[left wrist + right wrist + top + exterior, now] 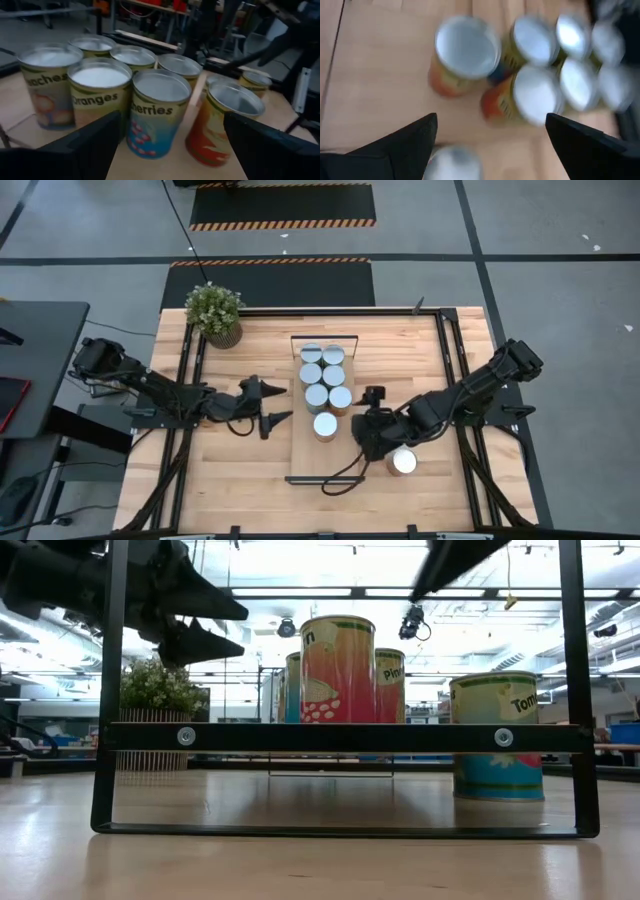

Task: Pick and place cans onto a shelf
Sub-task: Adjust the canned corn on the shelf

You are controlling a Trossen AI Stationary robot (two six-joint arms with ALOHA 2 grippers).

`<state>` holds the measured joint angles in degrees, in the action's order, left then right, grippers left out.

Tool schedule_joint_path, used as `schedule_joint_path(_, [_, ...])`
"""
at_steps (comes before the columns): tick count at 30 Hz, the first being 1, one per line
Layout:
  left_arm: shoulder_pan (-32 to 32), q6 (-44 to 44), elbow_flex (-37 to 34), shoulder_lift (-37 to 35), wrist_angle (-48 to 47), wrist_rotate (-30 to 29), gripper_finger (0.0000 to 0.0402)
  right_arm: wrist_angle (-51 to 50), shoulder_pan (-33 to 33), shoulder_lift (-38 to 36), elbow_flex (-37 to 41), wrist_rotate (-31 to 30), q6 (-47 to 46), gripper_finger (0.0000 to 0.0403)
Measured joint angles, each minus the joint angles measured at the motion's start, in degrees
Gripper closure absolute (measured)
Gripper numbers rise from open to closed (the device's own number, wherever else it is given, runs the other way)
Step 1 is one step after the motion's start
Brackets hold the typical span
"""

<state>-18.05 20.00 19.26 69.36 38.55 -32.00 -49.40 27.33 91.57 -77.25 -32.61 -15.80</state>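
Overhead, seven silver-topped tins (323, 376) crowd the far half of the narrow light-wood shelf (308, 455); two tins stand off its right edge, on the tabletop (235, 480). Left gripper (276, 408) and right gripper (366, 420): both open, empty.

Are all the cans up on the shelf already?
No: two cans stand on the table beside the shelf, close by the right gripper.

Seven cans (323, 373) upright, clustered on far half of shelf (303, 458); two more cans beside shelf, on surface.
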Motion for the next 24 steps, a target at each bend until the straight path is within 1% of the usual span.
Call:
schedule_joint_path(3, [-1.02,-0.61,1.75,1.37,-0.93,-2.44,0.0044,4.44,-0.4,0.0,0.0,-2.55,11.63,0.0023])
schedule_joint_path(6, [-1.83,-1.74,3.67,4.28,-1.31,-3.28,0.0044,5.55,-0.98,0.2,0.0,-4.59,21.74,0.0023])
schedule_joint_path(9, [-1.7,-2.71,6.42,8.3,-1.28,-3.49,0.0044,6.66,-2.11,0.37,0.86,-4.75,27.99,0.0023])
schedule_joint_path(12, [-1.66,-4.89,9.43,11.99,-1.2,-4.32,0.0044,7.3,-3.26,0.37,2.36,-3.58,31.38,0.0023])
schedule_joint_path(17, [-2.13,-7.24,12.92,15.22,-2.99,-6.76,0.0044,9.19,-3.32,0.35,5.04,-4.61,35.8,0.0029])
schedule_joint_path(19, [-2.54,-7.13,14.13,15.7,-5.68,-8.82,0.0044,10.88,-3.03,0.35,5.83,-5.39,37.07,0.003])
schedule_joint_path(21, [-3.51,-6.61,14.5,15.82,-7.88,-12.24,0.0044,12.06,-2.93,0.35,6.59,-5.41,38.17,0.003])
schedule_joint_path(24, [-4.8,-5.56,14.82,15.81,-8.57,-16.63,0.0044,15.79,-2.95,0.35,8.3,-5.42,39.81,0.003])
